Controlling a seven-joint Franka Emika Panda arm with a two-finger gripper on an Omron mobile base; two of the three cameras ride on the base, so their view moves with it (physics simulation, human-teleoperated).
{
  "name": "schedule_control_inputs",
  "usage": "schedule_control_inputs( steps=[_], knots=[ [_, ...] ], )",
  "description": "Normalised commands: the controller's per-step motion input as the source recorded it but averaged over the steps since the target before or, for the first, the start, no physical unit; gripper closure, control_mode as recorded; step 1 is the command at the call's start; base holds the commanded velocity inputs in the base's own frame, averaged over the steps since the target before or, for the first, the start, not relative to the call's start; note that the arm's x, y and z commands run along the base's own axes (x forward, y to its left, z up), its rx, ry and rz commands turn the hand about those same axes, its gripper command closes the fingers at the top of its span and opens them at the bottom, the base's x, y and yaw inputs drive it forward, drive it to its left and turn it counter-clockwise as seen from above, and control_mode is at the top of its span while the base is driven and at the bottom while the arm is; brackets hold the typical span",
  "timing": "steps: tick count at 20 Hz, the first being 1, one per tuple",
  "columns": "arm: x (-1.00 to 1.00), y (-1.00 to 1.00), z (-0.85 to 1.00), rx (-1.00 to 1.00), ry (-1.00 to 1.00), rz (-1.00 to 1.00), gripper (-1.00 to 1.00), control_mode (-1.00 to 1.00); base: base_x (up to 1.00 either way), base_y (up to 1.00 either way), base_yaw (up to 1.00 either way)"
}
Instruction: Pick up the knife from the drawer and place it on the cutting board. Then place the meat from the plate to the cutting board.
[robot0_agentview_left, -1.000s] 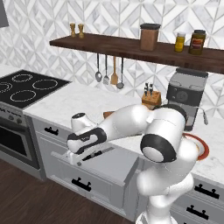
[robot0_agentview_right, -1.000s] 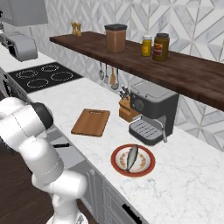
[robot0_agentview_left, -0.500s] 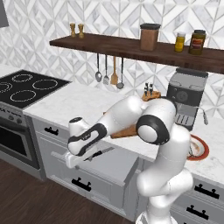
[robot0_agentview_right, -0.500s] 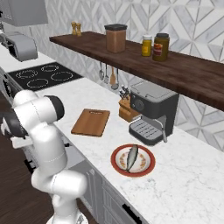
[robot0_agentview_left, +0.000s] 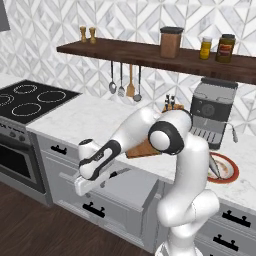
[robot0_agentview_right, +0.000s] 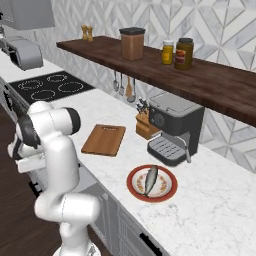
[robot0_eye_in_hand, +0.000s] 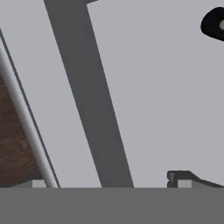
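Looking: I see the arm bent low toward the lower left of the left base view, over the open drawer (robot0_agentview_left: 131, 184).
Gripper: the gripper (robot0_agentview_left: 86, 184) is at the front edge of the drawer; its jaws stand spread fully wide and I see nothing between them.
Hand view: one dark fingertip (robot0_eye_in_hand: 186, 178) rises at the lower right; the flat grey inside of the drawer (robot0_eye_in_hand: 157, 87) is at the right, a darker grey band crosses from the top to the bottom, and brown floor (robot0_eye_in_hand: 13, 144) is at the lower left.
Knife: a slim dark piece, which I take for the knife (robot0_agentview_left: 116, 174), lies in the drawer just beside the hand; I cannot tell if they touch.
Cutting board: the cutting board (robot0_agentview_right: 104, 139) lies flat on the counter (robot0_agentview_right: 210, 200), left of centre in the right base view, with nothing on it.
Plate: the plate (robot0_agentview_right: 151, 183) is lower centre of the same view, near the coffee machine (robot0_agentview_right: 175, 127).
Meat: the meat (robot0_agentview_right: 149, 179) lies on the plate.
Knife block: the knife block (robot0_agentview_right: 145, 125) stands between the board and the coffee machine.
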Motion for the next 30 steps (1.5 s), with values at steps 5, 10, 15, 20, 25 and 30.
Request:
schedule_control_inputs(
  steps=[5,10,15,20,25,30],
  knots=[
    [-0.28,0.35,-0.38,0.0,0.05,0.01,-1.0,-1.0,0.0,0.0,0.0],
    [-0.97,0.86,-0.41,0.04,0.14,0.0,-1.0,-1.0,0.0,0.0,0.0],
    [-0.92,0.81,-0.24,0.02,0.09,0.0,-1.0,-1.0,0.0,0.0,0.0],
    [-0.55,0.18,0.7,0.0,0.0,0.0,-1.0,-1.0,0.0,0.0,0.0],
    [0.01,-0.14,0.79,0.0,0.08,-0.05,-1.0,-1.0,0.0,0.0,0.0],
    [0.31,-0.26,0.31,0.0,0.17,-0.3,-1.0,-1.0,0.0,0.0,0.0]
  ],
)
